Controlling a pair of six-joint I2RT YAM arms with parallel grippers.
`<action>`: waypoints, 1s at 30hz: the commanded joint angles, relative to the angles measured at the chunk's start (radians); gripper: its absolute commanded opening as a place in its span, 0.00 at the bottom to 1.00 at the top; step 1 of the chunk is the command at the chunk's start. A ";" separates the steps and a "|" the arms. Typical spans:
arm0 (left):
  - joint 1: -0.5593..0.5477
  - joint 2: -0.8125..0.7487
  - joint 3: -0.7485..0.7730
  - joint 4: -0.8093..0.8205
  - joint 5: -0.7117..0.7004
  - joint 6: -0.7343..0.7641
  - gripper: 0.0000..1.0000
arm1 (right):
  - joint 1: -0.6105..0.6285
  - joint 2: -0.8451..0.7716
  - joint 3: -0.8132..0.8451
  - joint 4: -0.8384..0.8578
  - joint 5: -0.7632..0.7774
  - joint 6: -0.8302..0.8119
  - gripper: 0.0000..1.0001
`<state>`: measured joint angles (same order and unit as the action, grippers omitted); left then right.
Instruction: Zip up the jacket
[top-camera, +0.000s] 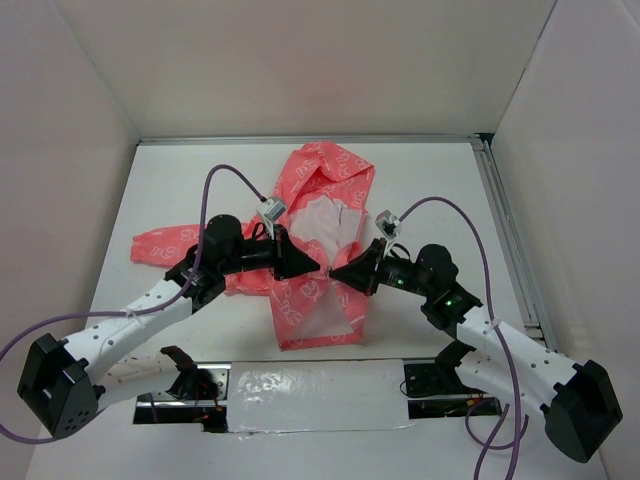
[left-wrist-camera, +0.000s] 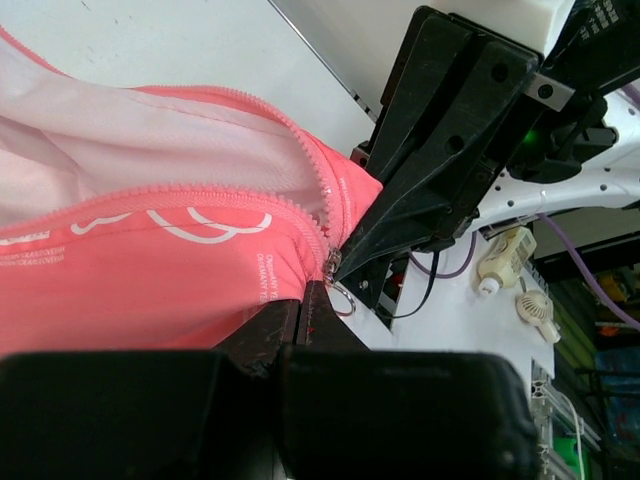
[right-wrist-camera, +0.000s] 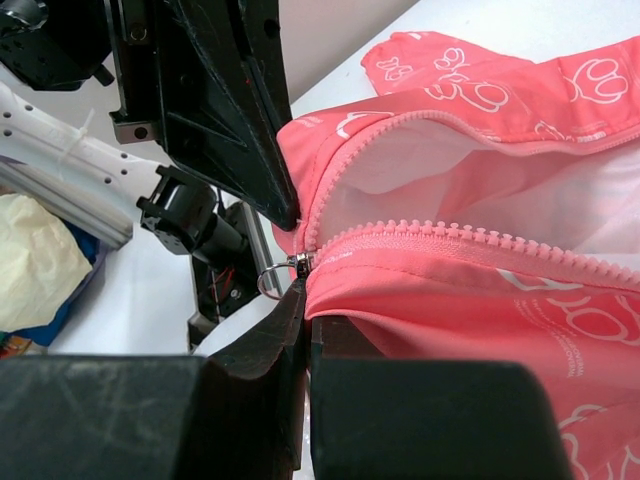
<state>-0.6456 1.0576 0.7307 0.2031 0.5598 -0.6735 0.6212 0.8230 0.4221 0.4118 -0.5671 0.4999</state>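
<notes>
The white table (top-camera: 440, 200) carried the jacket (top-camera: 292, 300) spread flat near its middle. The hem was toward the arm bases, the hood (top-camera: 330, 170) pointed away from them, and one sleeve (top-camera: 165, 242) was thrown out to the left. The jacket's long axis, and with it the zip line, ran straight away from the robot. The left gripper (top-camera: 318, 268) reached in from the left and the right gripper (top-camera: 334, 272) from the right. Their tips met almost nose to nose at the bottom end of the zip, so neither arm was clearly nearer. Both had their fingers pressed together. Each wrist view showed its tips tucked against the pink cloth right at the slider, but whether they nipped the cloth, the pull or nothing could not be told. Beyond that meeting point, on the hood side, the two rows of teeth (right-wrist-camera: 450, 240) spread apart over the pale lining (right-wrist-camera: 450, 185), so that stretch lay unzipped. The slider (right-wrist-camera: 301, 262) sat where the rows came together, just above the right fingertips, with its small wire ring (right-wrist-camera: 268, 281) hanging free beside it. By my reading, the coming pull had to carry the slider away from the bases toward the hood, with the cloth held back toward the hem.
</notes>
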 joint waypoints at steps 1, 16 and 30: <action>-0.002 0.002 0.018 0.033 0.066 0.045 0.00 | -0.008 -0.008 0.030 0.094 0.000 -0.011 0.00; -0.020 -0.013 -0.050 0.064 0.140 0.120 0.00 | -0.057 0.010 0.101 0.013 0.019 -0.029 0.00; -0.025 0.057 0.016 -0.013 0.114 0.115 0.04 | -0.058 0.016 0.122 -0.004 -0.145 -0.070 0.00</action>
<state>-0.6552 1.0821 0.6998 0.2405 0.6254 -0.5720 0.5667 0.8597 0.4660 0.3454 -0.7006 0.4728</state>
